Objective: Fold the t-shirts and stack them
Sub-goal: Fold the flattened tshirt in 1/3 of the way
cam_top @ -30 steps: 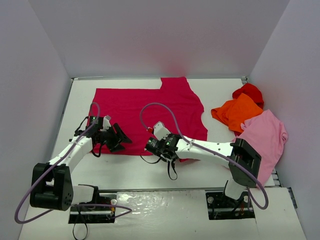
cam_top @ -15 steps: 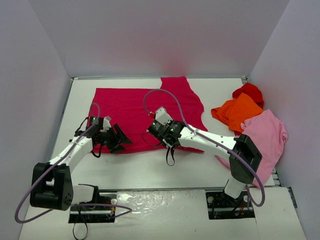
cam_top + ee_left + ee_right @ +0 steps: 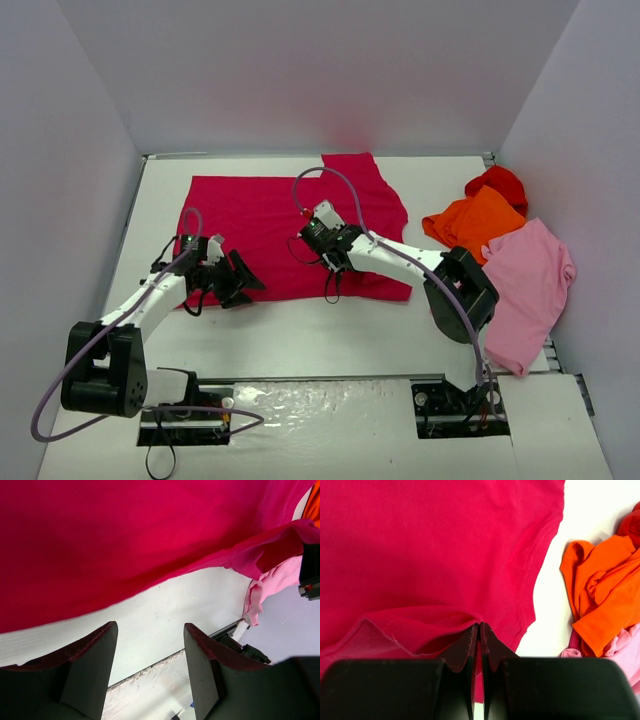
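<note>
On the white counter (image 3: 300, 340): crimson t-shirt (image 3: 250, 215) spread flat, its near hem pinched in the closed right gripper (image 3: 479, 627); left gripper (image 3: 150, 630) open, empty, at the near-left edge; orange t-shirt (image 3: 478, 225), bright red t-shirt (image 3: 500, 183) and light pink t-shirt (image 3: 530, 275) heaped at right

Legible text: none in any view.
No lettering, label, brand, number or sign can be read. The crimson t-shirt (image 3: 250, 215) at centre shows only plain cloth. So do the bright red t-shirt (image 3: 497, 182), the orange t-shirt (image 3: 480, 225) and the light pink t-shirt (image 3: 540, 265), all towards 3 o'clock.
</note>
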Robot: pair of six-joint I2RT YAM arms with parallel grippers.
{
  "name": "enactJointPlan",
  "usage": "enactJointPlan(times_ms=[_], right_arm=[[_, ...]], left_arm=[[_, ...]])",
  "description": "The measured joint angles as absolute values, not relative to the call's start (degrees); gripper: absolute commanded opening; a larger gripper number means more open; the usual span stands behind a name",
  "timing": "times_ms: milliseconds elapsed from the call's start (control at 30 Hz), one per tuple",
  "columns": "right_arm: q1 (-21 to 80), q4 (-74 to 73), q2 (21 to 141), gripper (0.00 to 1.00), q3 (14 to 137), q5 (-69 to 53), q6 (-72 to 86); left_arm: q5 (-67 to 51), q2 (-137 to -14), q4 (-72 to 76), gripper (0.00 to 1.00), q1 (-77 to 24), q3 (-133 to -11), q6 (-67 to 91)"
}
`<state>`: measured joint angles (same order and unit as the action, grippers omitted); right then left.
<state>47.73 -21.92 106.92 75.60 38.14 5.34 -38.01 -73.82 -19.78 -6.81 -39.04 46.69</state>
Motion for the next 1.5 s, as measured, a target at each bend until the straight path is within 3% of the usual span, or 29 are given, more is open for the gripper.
enactJointPlan(times_ms=[1500], right_arm=[[37.5, -18.1, 118.4, 0.00, 92.7, 31.3, -2.9]], left_arm=[[-39.7, -74.5, -19.0, 0.51, -6.8, -38.7, 46.5]])
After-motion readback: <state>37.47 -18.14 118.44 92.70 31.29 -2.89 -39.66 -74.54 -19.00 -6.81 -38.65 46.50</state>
